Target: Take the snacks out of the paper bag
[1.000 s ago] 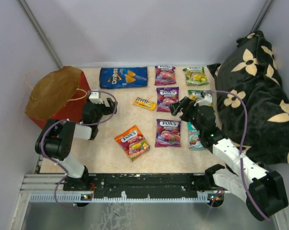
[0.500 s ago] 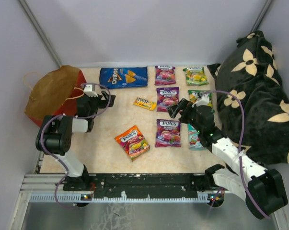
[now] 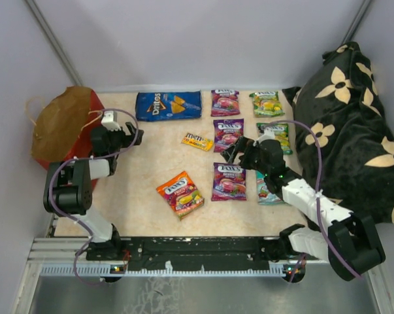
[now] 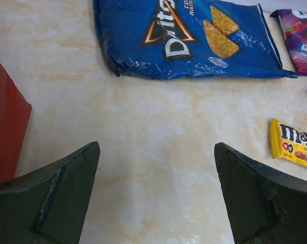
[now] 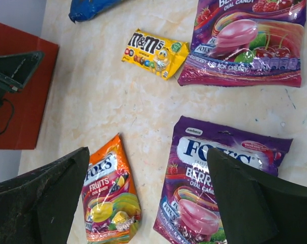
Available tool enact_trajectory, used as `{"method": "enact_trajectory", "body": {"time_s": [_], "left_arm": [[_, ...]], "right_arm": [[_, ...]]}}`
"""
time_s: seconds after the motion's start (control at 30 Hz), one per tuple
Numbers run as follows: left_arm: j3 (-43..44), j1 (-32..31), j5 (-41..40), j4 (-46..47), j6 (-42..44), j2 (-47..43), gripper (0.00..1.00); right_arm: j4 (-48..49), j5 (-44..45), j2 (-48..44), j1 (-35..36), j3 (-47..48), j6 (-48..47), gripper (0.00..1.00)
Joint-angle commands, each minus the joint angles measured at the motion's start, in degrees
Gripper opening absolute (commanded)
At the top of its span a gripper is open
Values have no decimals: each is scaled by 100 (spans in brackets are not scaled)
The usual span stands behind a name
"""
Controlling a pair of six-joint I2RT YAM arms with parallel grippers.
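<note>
The red paper bag (image 3: 61,125) stands at the far left, its brown inside facing up. My left gripper (image 3: 135,133) is open and empty just right of it, over bare table (image 4: 156,168); the bag's red wall (image 4: 5,127) is at the left of the left wrist view. The blue Doritos bag (image 3: 168,104) (image 4: 189,38), yellow M&M's packet (image 3: 197,140) (image 5: 154,53), purple packets (image 3: 229,181) (image 5: 219,188), orange packet (image 3: 180,193) (image 5: 110,198), green packets (image 3: 266,103) and a teal packet (image 3: 263,190) lie on the table. My right gripper (image 3: 230,152) (image 5: 148,173) is open and empty above the orange and purple packets.
A black flower-patterned cloth (image 3: 350,124) fills the right side. Grey walls close in the back and sides. The metal rail (image 3: 197,258) with the arm bases runs along the near edge.
My left gripper has moved back and left toward the bag, and the bag has shifted left. My right gripper has moved a little left over the purple packets.
</note>
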Motion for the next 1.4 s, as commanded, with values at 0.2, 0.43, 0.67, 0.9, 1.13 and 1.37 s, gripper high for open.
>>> {"method": "enact_trajectory", "body": {"time_s": [0.2,0.43,0.67,0.9,1.13,1.37], "left_arm": [[441,358,364,-592,431,-161,99],[59,48,1545,-712,-1427,-1294,100],[-1033,-1394,698,-1482,-2075,-2289,100],[-2333,-1793,751,-1983,-2552,-3477,98],[-2628,-2219,827,-2893,-2245,-4623,76],[-2542,-2893,810,-2671,-2341,-4139,60]], "right_arm": [[-571,227,704,1032,1107,-1441,99],[-699,-596,1541,1309,1552,-1983,82],[-1264,-1203,2200,1440,2013,-2587,71],[-1132,-1284,2254,1939,1640,-2600,54],[-314,-1079,1914,2791,1150,-2615,38],[-301,-596,2093,3098,1196,-2650,31]]}}
